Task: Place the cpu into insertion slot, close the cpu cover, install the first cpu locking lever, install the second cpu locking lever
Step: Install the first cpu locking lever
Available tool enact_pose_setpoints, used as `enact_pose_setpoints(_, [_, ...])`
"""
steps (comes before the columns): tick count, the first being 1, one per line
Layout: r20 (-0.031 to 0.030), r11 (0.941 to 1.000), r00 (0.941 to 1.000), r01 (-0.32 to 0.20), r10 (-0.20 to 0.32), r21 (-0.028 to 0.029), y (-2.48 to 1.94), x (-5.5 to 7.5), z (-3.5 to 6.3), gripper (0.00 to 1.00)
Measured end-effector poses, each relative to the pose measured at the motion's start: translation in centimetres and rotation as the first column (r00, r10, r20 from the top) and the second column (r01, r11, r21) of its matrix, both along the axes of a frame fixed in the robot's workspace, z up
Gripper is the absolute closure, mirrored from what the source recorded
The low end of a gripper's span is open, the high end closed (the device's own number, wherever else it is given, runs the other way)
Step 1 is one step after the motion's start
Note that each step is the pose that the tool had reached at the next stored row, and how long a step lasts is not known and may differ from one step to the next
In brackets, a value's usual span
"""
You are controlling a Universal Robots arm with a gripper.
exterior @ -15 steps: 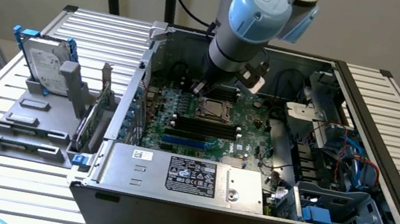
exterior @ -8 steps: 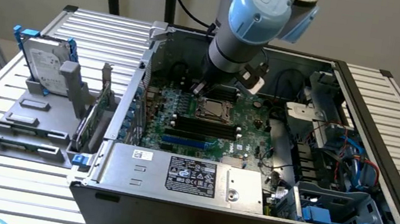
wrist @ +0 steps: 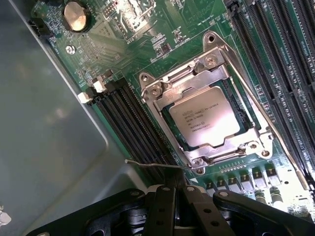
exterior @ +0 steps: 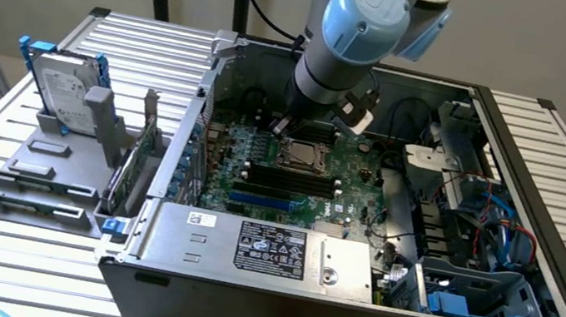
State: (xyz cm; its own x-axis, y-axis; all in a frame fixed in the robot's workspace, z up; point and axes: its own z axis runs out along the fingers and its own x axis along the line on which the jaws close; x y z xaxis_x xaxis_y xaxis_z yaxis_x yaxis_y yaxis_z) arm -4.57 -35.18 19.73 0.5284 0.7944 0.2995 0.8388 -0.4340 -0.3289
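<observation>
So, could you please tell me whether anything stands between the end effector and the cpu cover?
Only a thin wire lever lies across the gap between the shut end effector and the cpu cover. Nothing else visible stands there; the cpu sits inside the cover's window.

In the wrist view the end effector (wrist: 177,189), its fingers closed, is cut off by the frame edge. The print on the cpu (wrist: 204,117) is too fine to read, the case wall (wrist: 44,123) is a grey blur, and the memory slots (wrist: 275,64) run out of frame. The arm (exterior: 366,19) is cut off at the exterior view's top edge, and its wrist hides the board just behind the insertion slot (exterior: 304,155). The label (exterior: 275,250) low in that view is too small to read.
</observation>
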Motion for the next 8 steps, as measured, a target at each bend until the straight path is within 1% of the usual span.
enact_pose_setpoints(3, [0.0001, 1.0000, 1.0000, 0.000, 0.000, -0.0011, 0.14, 0.00, -0.07, 0.89])
enact_pose_setpoints(5, [0.0002, 1.0000, 1.0000, 0.000, 0.000, -0.0028, 0.19, 0.02, -0.10, 0.89])
enact_pose_setpoints(8, [0.0002, 1.0000, 1.0000, 0.000, 0.000, -0.0089, 0.21, 0.03, -0.11, 0.89])
